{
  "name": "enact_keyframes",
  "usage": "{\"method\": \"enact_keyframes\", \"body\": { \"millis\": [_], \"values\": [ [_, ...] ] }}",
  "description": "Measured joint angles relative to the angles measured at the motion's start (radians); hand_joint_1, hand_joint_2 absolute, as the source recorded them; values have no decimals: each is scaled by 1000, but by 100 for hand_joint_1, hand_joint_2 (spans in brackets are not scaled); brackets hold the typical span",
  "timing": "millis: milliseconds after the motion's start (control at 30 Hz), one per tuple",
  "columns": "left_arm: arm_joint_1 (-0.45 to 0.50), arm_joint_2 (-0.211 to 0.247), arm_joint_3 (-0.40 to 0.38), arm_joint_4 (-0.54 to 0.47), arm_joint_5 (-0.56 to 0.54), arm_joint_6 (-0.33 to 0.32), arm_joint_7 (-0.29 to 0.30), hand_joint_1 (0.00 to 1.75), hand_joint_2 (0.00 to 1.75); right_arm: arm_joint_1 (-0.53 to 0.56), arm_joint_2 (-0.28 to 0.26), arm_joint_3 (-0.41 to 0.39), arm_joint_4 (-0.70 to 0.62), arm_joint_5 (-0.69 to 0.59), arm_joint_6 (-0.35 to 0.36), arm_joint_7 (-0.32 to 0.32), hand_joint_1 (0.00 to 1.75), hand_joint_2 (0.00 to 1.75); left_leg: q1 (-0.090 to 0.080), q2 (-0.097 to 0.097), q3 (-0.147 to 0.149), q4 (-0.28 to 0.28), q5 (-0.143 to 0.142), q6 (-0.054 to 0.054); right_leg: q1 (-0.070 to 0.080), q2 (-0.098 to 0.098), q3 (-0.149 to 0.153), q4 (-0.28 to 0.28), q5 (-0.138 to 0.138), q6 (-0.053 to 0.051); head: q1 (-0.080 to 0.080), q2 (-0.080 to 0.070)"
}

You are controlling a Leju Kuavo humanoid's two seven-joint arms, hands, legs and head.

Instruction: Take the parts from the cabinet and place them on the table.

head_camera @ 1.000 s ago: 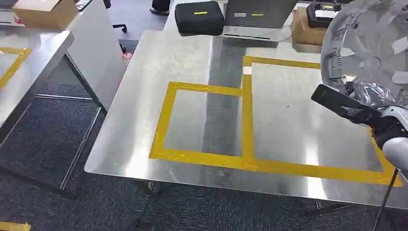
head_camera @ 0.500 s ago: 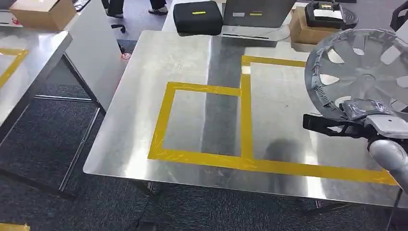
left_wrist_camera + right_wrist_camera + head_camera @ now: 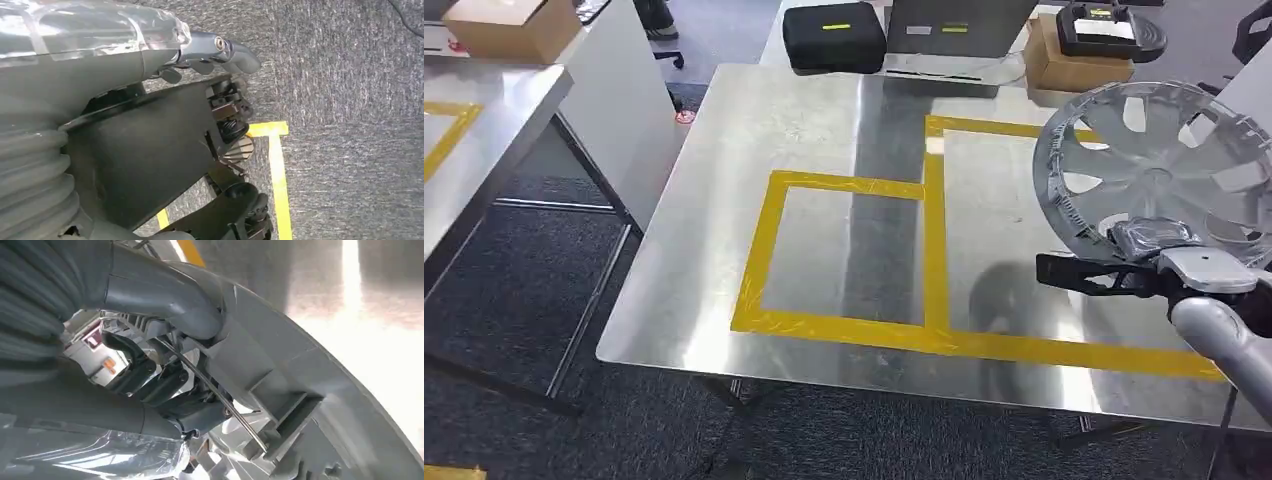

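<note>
Tilting over steel table (image 3: 804, 120), round silver plastic hubcap (image 3: 1164, 165) faces up-left; right hand (image 3: 1159, 262) grips its lower rim; left hand (image 3: 150, 130) state unclear.

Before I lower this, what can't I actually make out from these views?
- Silver plastic wheel cover: its right side is cut off by the head view's edge.
- Gap between the cover and the steel table: hidden behind the right robot hand.
- Grip on the rim: right wrist view too close, fingertips partly hidden by the cover.
- Left robot hand: open or shut is unclear.
</note>
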Motion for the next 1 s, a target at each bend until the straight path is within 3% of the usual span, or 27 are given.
{"method": "enact_keyframes", "body": {
  "millis": [333,367,700,1000],
  "values": [
    [-1,0,-5,0,0,-2,-1,0,175,-64,-2,75,-4,-33,-61,-3,175,175,0,0,0,0,0,0,0,1,0,0,0,0,-1,0],
    [-2,0,-5,0,-1,-3,-1,0,175,-72,-1,85,-6,-34,-61,-4,0,0,0,1,0,0,0,0,0,1,0,0,0,0,-1,0],
    [-7,-1,-24,0,-21,2,-11,0,175,-165,7,170,-8,-53,-98,-11,0,0,0,0,2,0,0,0,0,1,0,1,0,0,-2,0],
    [-7,0,-35,0,-5,1,-13,0,175,-187,2,240,-8,-75,-129,-10,0,0,0,-4,2,0,0,1,0,1,1,1,0,0,-2,0]
  ]
}}
